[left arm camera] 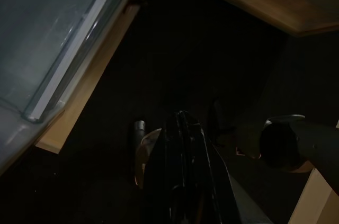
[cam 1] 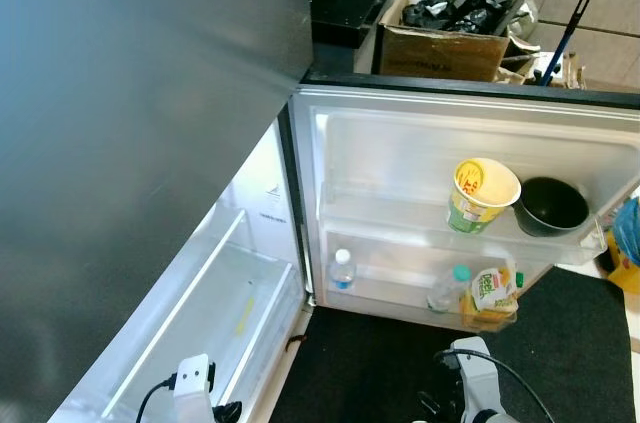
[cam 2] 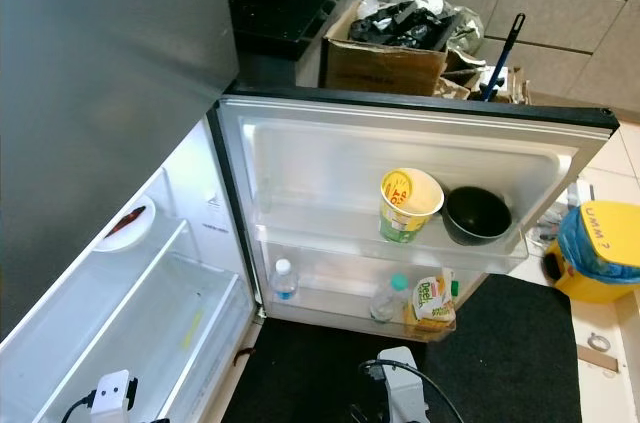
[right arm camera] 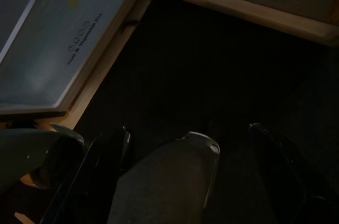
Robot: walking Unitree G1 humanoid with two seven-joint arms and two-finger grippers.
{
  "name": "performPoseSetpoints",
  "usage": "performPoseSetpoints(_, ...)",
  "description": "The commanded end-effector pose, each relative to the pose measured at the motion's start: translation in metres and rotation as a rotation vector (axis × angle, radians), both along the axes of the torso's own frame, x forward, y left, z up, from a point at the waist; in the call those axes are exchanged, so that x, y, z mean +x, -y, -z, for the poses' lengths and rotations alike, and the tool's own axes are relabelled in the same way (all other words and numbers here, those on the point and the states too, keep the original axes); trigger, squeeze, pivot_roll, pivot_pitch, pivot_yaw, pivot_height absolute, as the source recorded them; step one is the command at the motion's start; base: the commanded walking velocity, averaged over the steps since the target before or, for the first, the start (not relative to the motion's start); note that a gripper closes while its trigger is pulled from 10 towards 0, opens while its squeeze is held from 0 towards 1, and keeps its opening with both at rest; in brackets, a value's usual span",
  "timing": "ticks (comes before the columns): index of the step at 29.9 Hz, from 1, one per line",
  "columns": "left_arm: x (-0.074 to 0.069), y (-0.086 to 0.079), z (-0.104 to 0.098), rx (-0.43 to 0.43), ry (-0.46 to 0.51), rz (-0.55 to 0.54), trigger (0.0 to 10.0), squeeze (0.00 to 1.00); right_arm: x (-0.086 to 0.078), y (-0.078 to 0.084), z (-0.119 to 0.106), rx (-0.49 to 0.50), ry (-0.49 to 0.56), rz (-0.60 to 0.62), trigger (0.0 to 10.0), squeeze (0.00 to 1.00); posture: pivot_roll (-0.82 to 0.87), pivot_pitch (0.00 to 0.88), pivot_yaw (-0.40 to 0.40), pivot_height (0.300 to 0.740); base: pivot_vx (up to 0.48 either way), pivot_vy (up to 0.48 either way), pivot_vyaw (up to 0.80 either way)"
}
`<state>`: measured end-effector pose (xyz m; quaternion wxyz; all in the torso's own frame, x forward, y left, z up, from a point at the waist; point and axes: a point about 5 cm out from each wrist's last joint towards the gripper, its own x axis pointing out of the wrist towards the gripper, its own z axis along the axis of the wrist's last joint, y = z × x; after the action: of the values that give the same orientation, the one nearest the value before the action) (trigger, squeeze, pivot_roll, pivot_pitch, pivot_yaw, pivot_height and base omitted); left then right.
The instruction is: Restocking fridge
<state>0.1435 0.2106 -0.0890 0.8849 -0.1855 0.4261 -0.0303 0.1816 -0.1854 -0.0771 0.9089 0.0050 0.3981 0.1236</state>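
Observation:
The fridge door stands wide open in front of me. Its upper door shelf holds a yellow cup of noodles beside a black bowl. On the lower door shelf are a small water bottle, a second clear bottle and a green and yellow juice pouch. Both arms hang low over the dark mat. In the left wrist view my left gripper is shut with nothing in it. My right gripper is open and holds nothing.
The clear crisper drawer lies inside the fridge at the left, with a small plate on a shelf above it. A cardboard box of black bags stands behind the door. A yellow bin is at the right, beside the black mat.

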Motion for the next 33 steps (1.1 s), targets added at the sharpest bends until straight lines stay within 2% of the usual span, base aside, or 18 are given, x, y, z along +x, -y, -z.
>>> performPoseSetpoints(1,-0.016,-0.005,0.006,0.011,-0.062,-0.035,10.0,0.0,-0.007,0.0,0.004,0.004,-0.029,-0.004,10.0,0.0,-0.03,0.089,0.017,0.74,0.0,0.0,0.0)
performPoseSetpoints(8,-0.017,-0.003,0.007,0.014,-0.073,-0.034,10.0,0.0,-0.008,0.004,0.004,-0.024,-0.038,-0.004,10.0,0.0,-0.03,0.082,0.012,0.74,0.0,0.0,0.0)
performPoseSetpoints(12,-0.017,0.002,0.008,0.012,-0.078,-0.032,10.0,0.0,-0.016,0.016,0.009,-0.134,-0.093,0.036,10.0,0.0,-0.04,0.057,-0.009,0.74,0.0,0.0,0.0)
performPoseSetpoints(13,-0.017,0.002,0.008,0.012,-0.078,-0.032,10.0,0.0,-0.016,0.016,0.009,-0.134,-0.093,0.036,10.0,0.0,-0.04,0.057,-0.009,0.74,0.0,0.0,0.0)
performPoseSetpoints(15,-0.013,0.005,0.008,0.013,-0.07,-0.064,10.0,0.0,-0.022,0.028,0.01,-0.229,-0.133,-0.003,10.0,0.0,-0.04,0.033,-0.043,0.74,0.0,0.0,0.0)
performPoseSetpoints(17,-0.011,0.007,0.008,0.015,-0.069,-0.083,10.0,0.0,-0.024,0.036,0.01,-0.279,-0.146,-0.021,10.0,0.0,-0.04,0.024,-0.061,0.74,0.0,0.0,0.0)
performPoseSetpoints(22,-0.009,0.01,0.008,0.014,-0.067,-0.087,10.0,0.0,-0.024,0.04,0.009,-0.31,-0.156,-0.034,10.0,0.0,-0.05,0.013,-0.072,0.74,0.0,0.0,0.0)
performPoseSetpoints(23,-0.002,0.019,0.007,0.015,-0.061,-0.072,10.0,0.0,-0.012,0.043,0.004,-0.347,-0.141,-0.052,10.0,0.0,-0.06,0.0,-0.092,0.74,0.0,0.0,0.0)
performPoseSetpoints(24,-0.002,0.019,0.007,0.015,-0.061,-0.072,10.0,0.0,-0.012,0.043,0.004,-0.347,-0.141,-0.052,10.0,0.0,-0.06,0.0,-0.092,0.74,0.0,0.0,0.0)
performPoseSetpoints(27,0.001,0.022,0.007,0.016,-0.059,-0.062,10.0,0.0,0.003,0.036,-0.001,-0.351,-0.108,-0.07,10.0,0.0,-0.06,0.0,-0.091,0.74,0.0,0.0,0.0)
performPoseSetpoints(30,0.001,0.02,0.007,0.021,-0.065,-0.067,10.0,0.0,0.011,0.028,-0.003,-0.349,-0.096,-0.069,10.0,0.0,-0.04,0.0,-0.066,0.74,0.0,0.0,0.0)
performPoseSetpoints(33,0.002,0.019,0.006,0.026,-0.063,-0.057,10.0,0.0,0.01,0.025,-0.002,-0.352,-0.1,-0.064,10.0,0.0,-0.03,0.0,-0.063,0.74,0.0,0.0,0.0)
